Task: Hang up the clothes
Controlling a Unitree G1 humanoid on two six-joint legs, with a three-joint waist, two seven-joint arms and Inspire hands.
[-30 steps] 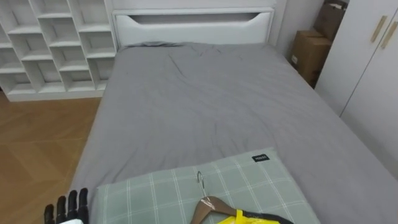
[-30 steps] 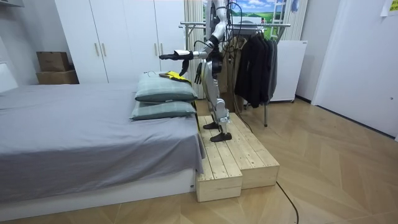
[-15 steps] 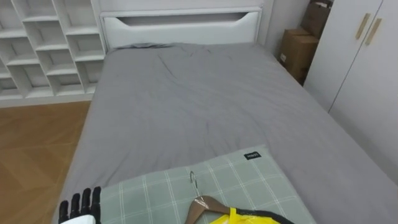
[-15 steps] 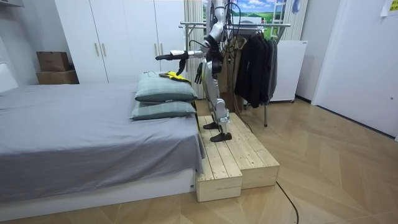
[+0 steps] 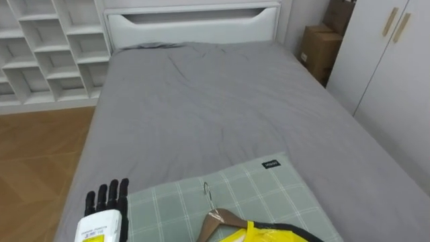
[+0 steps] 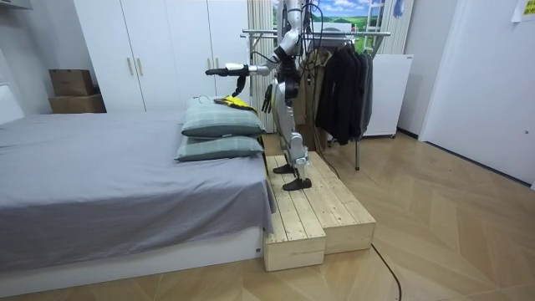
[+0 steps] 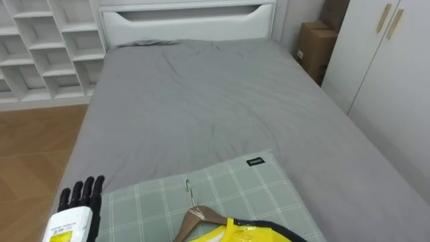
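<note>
1. Left hand (image 5: 104, 212): black fingers straight and close together, holding nothing, raised over the near left corner of the pillow; white back plate.
2. Right hand (image 6: 266, 98): hangs by the hip in the room view; it is open, holding nothing.
3. Yellow garment with black trim (image 5: 254, 234): smooth fabric on a brown wooden hanger (image 5: 220, 219) with a thin curved metal hook (image 5: 207, 193). It lies flat on the pillow, in neither hand.
4. Pale green checked pillow (image 5: 275, 191): soft and rectangular, the upper of 2 stacked at the bed's near end.
5. Bed with creased grey sheet (image 5: 215, 101) and white padded headboard (image 5: 191, 23).
6. White cube shelving (image 5: 47, 47), brown cardboard box (image 5: 316, 44), white wardrobe doors (image 5: 396, 67).
7. Pale slatted wooden platform (image 6: 313, 209): we see the robot standing on it, facing the bed.
8. Metal clothes rail (image 6: 334, 34) with dark garments (image 6: 343, 84), behind the robot.
</note>
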